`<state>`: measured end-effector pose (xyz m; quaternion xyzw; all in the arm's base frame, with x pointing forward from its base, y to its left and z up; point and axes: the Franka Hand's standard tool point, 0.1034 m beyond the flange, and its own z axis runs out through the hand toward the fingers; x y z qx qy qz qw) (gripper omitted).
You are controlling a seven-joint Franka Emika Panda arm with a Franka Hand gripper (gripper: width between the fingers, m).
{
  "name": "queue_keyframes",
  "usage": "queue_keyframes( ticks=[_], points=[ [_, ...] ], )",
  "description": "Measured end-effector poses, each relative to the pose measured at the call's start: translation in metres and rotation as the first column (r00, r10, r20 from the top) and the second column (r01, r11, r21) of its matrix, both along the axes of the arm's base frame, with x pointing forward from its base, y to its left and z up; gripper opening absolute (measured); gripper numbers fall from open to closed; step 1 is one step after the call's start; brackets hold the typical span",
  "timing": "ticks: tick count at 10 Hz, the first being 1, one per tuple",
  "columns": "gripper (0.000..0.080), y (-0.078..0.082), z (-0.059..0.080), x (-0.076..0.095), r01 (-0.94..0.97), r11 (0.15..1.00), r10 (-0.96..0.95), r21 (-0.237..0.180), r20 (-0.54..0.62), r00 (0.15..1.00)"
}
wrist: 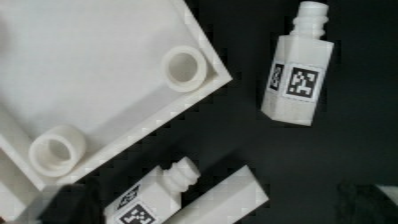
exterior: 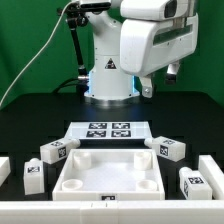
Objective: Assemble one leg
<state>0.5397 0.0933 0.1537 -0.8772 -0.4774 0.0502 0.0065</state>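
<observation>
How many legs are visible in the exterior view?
4, sides by the exterior view, flanking the square piece: far left leg, near left leg, far right leg, near right leg. More may be hidden.

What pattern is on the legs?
A black-and-white square tag on each white leg, clearest in the wrist view.

marker board (exterior: 108, 131) flat on table (exterior: 28, 118) | socketed square piece (exterior: 106, 176) just beside it

The arm (exterior: 150, 35) was cut off by the top edge of the exterior view. A white block (exterior: 4, 170) was partly lost at its left edge. One leg (wrist: 151, 195) ran off the wrist view.
</observation>
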Motion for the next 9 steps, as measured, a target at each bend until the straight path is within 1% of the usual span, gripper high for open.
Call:
queue_keyframes(
  ticks=[3,4,5,6,9],
  points=[
    [0.065,0.0,0.0,0.0,0.0,1.0,0.0,0.0,0.0,1.0],
    [0.065,-0.002,-0.002,0.001,-0.026,1.0,0.026,0.005,0.004,1.0],
    [0.065,-0.011,-0.008,0.003,-0.13,0.991,0.13,0.019,0.026,0.991],
    [0.065,-0.017,-0.011,0.003,-0.17,0.985,0.17,0.024,0.027,0.985],
    [0.065,-0.017,-0.011,0.003,-0.165,0.986,0.165,0.024,0.02,0.986]
  ],
)
